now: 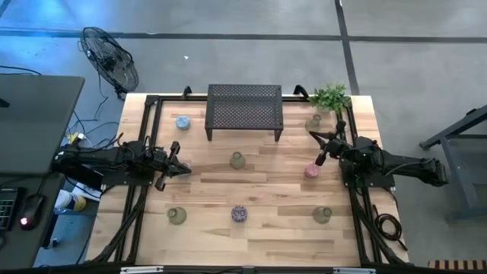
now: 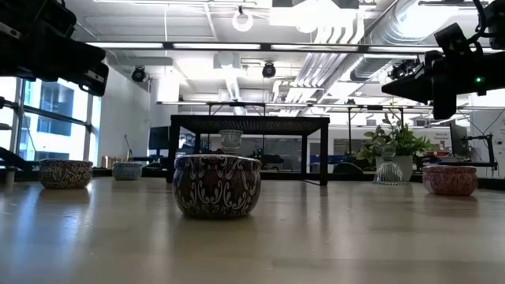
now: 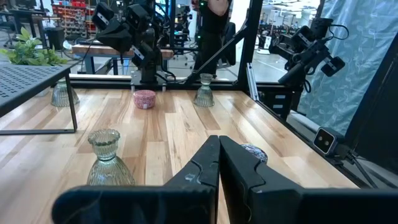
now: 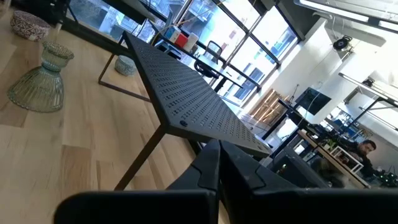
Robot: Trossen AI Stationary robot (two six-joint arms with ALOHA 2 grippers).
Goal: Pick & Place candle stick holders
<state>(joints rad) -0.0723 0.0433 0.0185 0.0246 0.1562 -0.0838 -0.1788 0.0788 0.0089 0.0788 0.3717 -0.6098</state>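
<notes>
Several small candle stick holders stand on their bases on the wooden table (image 1: 251,243): pale blue (image 1: 183,122), olive-clear (image 1: 237,160), pink (image 1: 312,171), mottled purple (image 1: 240,214), olive ones (image 1: 176,216) (image 1: 323,215), and a clear one (image 1: 313,122) by the plant. My left gripper (image 1: 187,169) (image 3: 219,146) is shut and empty at the table's left, pointing right at the olive-clear holder (image 3: 106,158). My right gripper (image 1: 310,134) (image 4: 219,149) is shut and empty in the air just beyond the pink holder (image 2: 450,180), pointing toward the rack.
A black mesh metal rack (image 1: 243,110) stands at the far middle, with open room beneath it. A green leafy plant (image 1: 331,97) stands at the far right corner. Black frame rails (image 1: 141,205) run along the left and right table edges.
</notes>
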